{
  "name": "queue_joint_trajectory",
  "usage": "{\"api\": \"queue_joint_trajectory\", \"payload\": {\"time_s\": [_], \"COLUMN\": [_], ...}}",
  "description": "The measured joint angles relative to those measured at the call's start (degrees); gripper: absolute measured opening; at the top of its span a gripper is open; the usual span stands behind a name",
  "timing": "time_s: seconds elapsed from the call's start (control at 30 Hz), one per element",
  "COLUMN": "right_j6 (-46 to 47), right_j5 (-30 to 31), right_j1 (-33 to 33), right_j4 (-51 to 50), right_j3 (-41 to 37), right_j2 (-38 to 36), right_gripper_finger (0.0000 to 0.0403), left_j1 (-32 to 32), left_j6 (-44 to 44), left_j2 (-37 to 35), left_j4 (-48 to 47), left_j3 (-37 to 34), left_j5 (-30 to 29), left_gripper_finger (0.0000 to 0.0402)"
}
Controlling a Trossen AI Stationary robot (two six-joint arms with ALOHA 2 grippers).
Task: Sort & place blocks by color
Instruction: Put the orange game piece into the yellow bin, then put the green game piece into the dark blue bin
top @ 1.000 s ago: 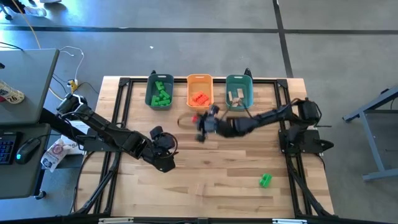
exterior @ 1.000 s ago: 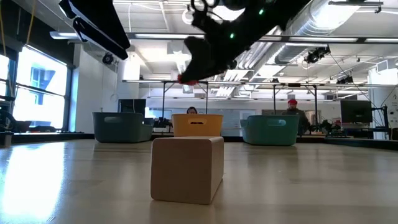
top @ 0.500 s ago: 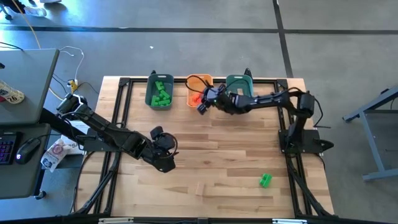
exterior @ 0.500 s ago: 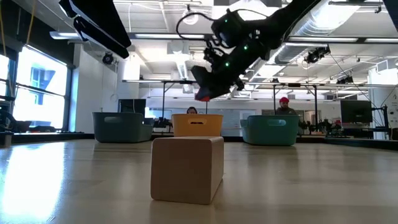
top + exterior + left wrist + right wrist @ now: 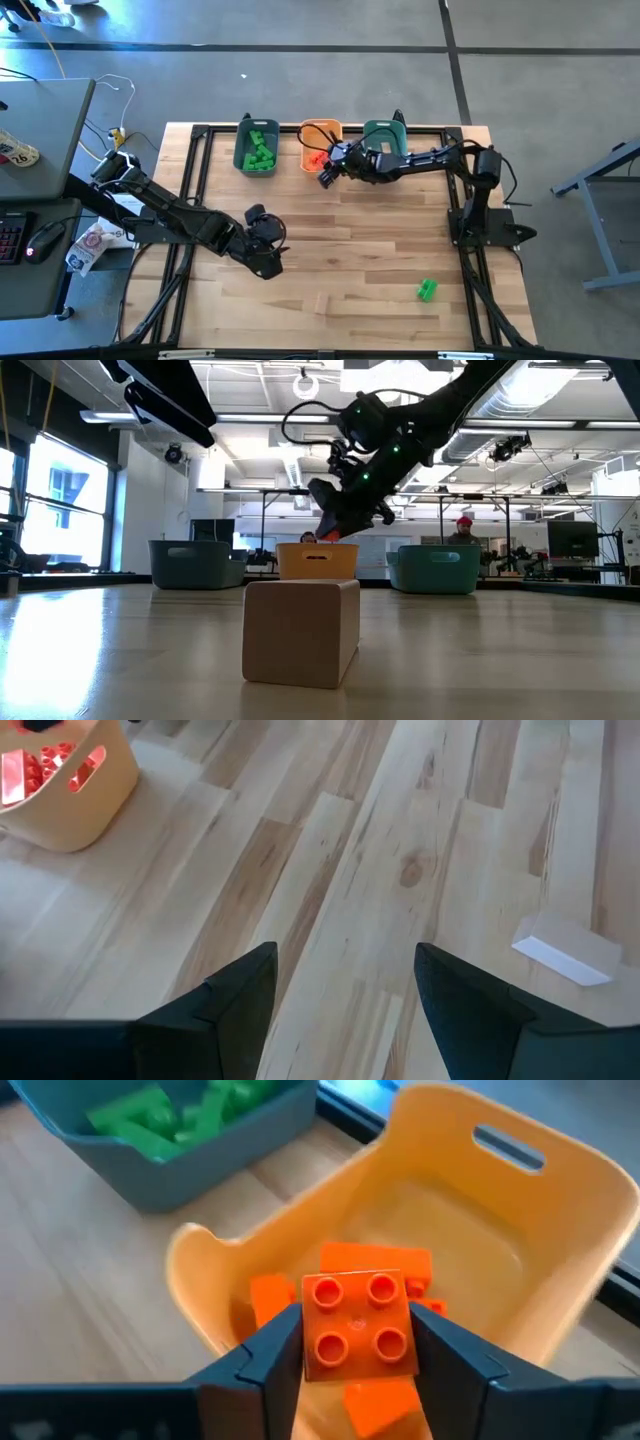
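My right gripper [image 5: 325, 168] hangs over the near rim of the orange bin [image 5: 320, 140], shut on a red-orange studded block [image 5: 355, 1325]. More red-orange blocks [image 5: 385, 1265] lie in that bin below it. A green block [image 5: 427, 290] and a pale tan block [image 5: 322, 302] lie flat on the table near its near edge. The tan block [image 5: 300, 630] fills the front of the low view. My left gripper [image 5: 262, 248] waits open over the table's left middle, touching nothing. In its wrist view the tan block [image 5: 565, 950] lies off to the right of the fingers. My right gripper pinches the red-orange block by two opposite side faces [image 5: 308, 1342], one dark finger [image 5: 262, 1365] on each side. The four-stud top faces the wrist camera. The block is lifted clear, above the orange bin's inside near its near wall [image 5: 215, 1295].
Three bins stand in a row at the far edge: a teal bin [image 5: 257, 148] with green blocks, the orange bin, and a teal bin [image 5: 385, 145] with tan blocks. Bare wood lies between the arms and the near edge. People show in the room beyond.
My right gripper has carried the red-orange block from the table's middle toward the far edge, to above the orange bin, and has come down a little there. It has stayed shut on the block.
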Motion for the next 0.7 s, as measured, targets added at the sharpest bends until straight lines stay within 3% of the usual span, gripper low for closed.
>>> {"api": "queue_joint_trajectory", "payload": {"time_s": [0.4, 0.7], "right_j6": [-1.7, 0.7], "right_j5": [-0.3, -8.3], "right_j1": [0.0, 0.7], "right_j4": [-2.4, -9.7], "right_j3": [0.0, 0.0], "right_j2": [-0.2, -7.9], "right_gripper_finger": [0.0202, 0.0208], "left_j1": [0.0, 0.0], "left_j6": [0.0, 0.0], "left_j2": [0.0, 0.0], "left_j4": [0.1, 0.1], "left_j3": [0.0, 0.0], "left_j5": [0.1, 0.1], "left_gripper_finger": [0.0223, 0.0223]}}
